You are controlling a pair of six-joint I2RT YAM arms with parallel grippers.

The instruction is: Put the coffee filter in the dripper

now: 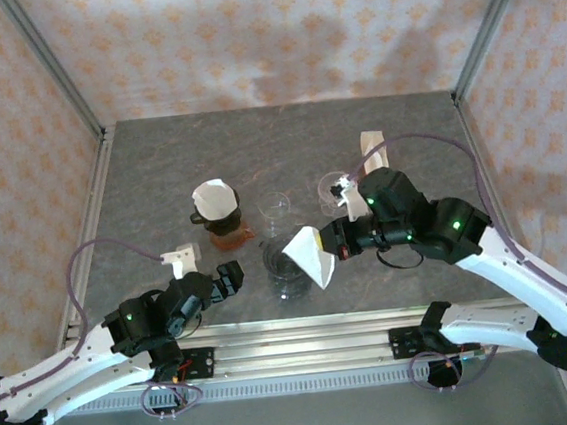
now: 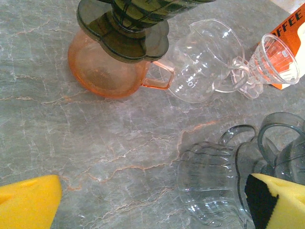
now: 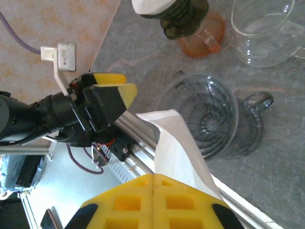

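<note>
Coffee filter (image 1: pixel 311 255) is being pinched between the tightly pressed yellow fingers (image 3: pixel 128 205) of the right gripper (image 1: pixel 338 239). In the top view its white cone is pointing toward 9 o'clock and hanging at the 3 o'clock edge of the grey dripper (image 1: pixel 282 266), which is sitting mid-table (image 1: pixel 158 164). The left gripper (image 1: pixel 231 276) is hovering at that dripper's 9 o'clock, holding its fingers (image 2: pixel 28 200) spread wide with nothing between them. An orange jug (image 1: pixel 228 236) carrying a dark dripper (image 2: pixel 124 28) is standing at 11 o'clock.
</note>
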